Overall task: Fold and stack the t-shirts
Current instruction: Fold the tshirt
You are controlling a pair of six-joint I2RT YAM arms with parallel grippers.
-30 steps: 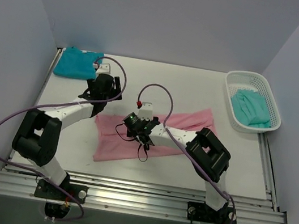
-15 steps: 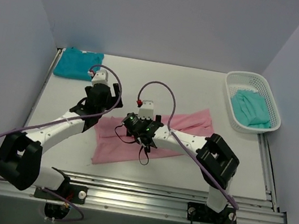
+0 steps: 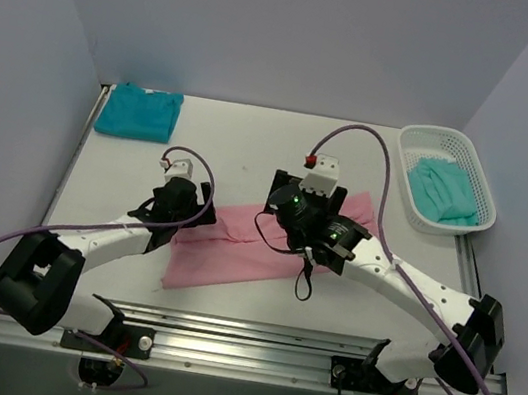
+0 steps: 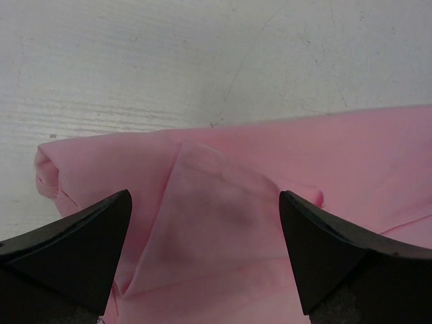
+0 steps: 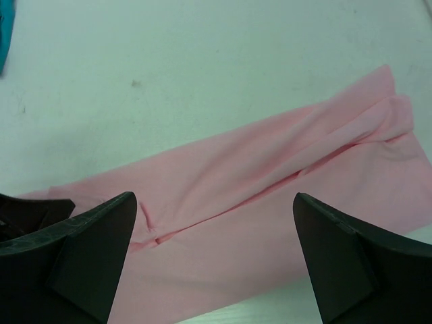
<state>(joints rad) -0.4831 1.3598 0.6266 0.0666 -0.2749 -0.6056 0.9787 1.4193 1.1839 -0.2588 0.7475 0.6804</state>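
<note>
Pink t-shirt [image 3: 223,260] lies partly hidden beneath left claw [image 4: 204,216] and right claw [image 5: 214,216]

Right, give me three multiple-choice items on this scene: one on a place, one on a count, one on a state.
1. Where is the mint shirt?
A) in the basket
B) far left
C) near middle

2. How many shirts show from above?
A) two
B) three
C) four

3. The left gripper is:
A) shut on cloth
B) open over the pink shirt
C) shut and empty

Key:
1 A: the mint cloth lies inside the basket's white mesh walls at the far right.
2 B: the pink shirt, the teal shirt and the mint shirt, and no more.
3 B: in the left wrist view its jaws stand wide apart above pink cloth, and nothing is pinched between them.
</note>
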